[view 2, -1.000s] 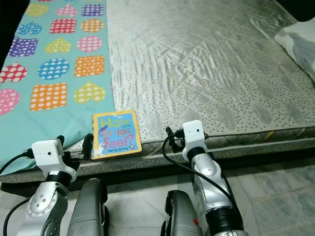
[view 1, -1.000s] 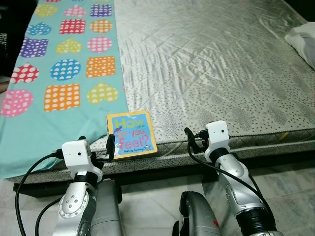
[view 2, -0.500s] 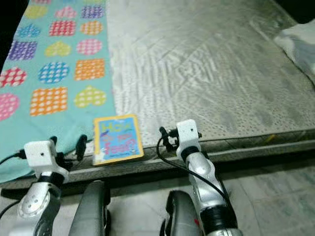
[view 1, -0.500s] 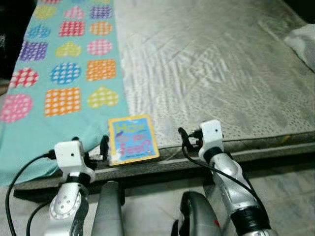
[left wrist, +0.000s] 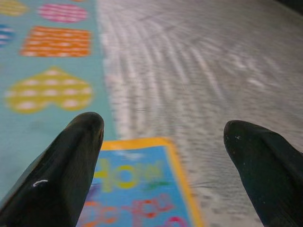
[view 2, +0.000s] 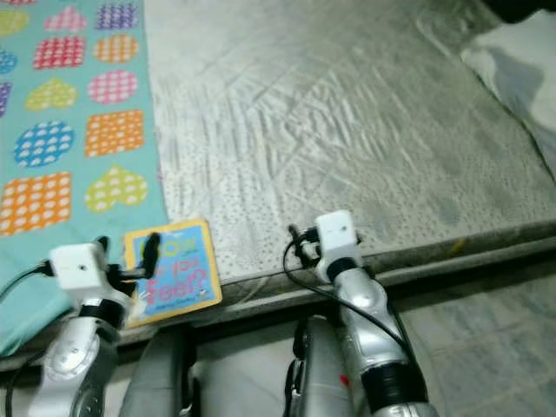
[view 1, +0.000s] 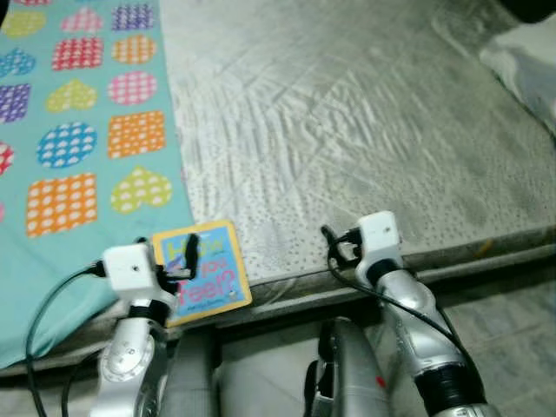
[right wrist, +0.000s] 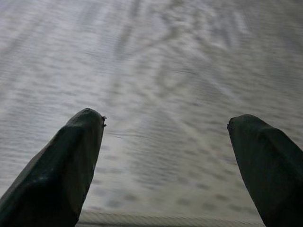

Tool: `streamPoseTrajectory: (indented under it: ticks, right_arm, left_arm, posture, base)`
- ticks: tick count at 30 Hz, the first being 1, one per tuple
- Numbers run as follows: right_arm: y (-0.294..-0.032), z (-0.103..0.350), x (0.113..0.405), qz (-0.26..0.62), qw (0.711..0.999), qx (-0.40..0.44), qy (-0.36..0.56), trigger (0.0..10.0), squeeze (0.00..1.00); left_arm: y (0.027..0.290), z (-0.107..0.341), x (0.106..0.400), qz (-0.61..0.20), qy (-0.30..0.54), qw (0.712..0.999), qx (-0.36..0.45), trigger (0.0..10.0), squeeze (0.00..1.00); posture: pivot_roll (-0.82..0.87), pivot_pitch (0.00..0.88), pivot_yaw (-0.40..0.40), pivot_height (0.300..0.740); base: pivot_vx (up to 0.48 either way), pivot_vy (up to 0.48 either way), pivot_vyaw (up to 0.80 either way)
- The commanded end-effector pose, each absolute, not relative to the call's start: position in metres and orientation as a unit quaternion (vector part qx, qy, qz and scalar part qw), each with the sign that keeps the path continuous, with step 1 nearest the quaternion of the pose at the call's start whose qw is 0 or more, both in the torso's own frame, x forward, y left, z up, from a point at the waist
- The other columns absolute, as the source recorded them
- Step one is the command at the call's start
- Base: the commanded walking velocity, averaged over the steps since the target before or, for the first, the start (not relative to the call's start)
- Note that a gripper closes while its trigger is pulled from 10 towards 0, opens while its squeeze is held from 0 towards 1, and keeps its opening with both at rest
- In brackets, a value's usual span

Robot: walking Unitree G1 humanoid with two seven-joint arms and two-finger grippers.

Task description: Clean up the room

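Forward over the orange-bordered blue picture book [view 1: 201, 274] has come the left gripper [left wrist: 161, 156], fingers spread above its cover, while the right gripper [right wrist: 165, 161], also spread, hovers over the grey quilted mattress [view 1: 347, 130].

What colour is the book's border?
Orange-yellow border on the book, clearest in the left wrist view.

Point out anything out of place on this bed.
A children's book lies askew at the near edge of the mattress, beside the heart-patterned blanket. The open left gripper hovers over it.
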State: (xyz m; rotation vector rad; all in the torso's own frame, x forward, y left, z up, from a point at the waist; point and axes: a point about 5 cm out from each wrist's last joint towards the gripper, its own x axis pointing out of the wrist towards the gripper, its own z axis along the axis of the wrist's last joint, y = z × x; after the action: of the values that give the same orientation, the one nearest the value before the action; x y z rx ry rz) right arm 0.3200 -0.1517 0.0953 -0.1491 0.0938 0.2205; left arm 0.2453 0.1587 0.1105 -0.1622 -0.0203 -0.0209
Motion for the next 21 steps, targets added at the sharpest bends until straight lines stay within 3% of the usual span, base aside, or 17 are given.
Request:
streamPoseTrajectory:
  ticks: [1,10,21]
  right_arm:
    - [-0.1435,0.0868,0.3160,0.122,0.988,-0.065,0.063,10.0,0.00]
    - [-0.1428,0.0861,0.3168,0.125,0.988,-0.066,0.066,10.0,0.00]
    - [-0.1424,0.0856,0.3169,0.126,0.987,-0.067,0.068,10.0,0.00]
  left_arm:
    - [0.1701,0.1027,0.2398,0.015,0.009,0.997,-0.073,10.0,0.00]
    - [0.1710,0.1016,0.2413,0.021,0.011,0.997,-0.079,10.0,0.00]
    - [0.1702,0.1023,0.2418,0.015,0.010,0.997,-0.079,10.0,0.00]
  posture:
    - [0.10,0.254,-0.034,0.596]
    - [0.10,0.252,-0.035,0.596]
    - [0.09,0.251,-0.034,0.596]
  base:
    - [0.000,0.000,0.00]
    - [0.000,0.056,0.00]
    - [0.000,0.462,0.00]
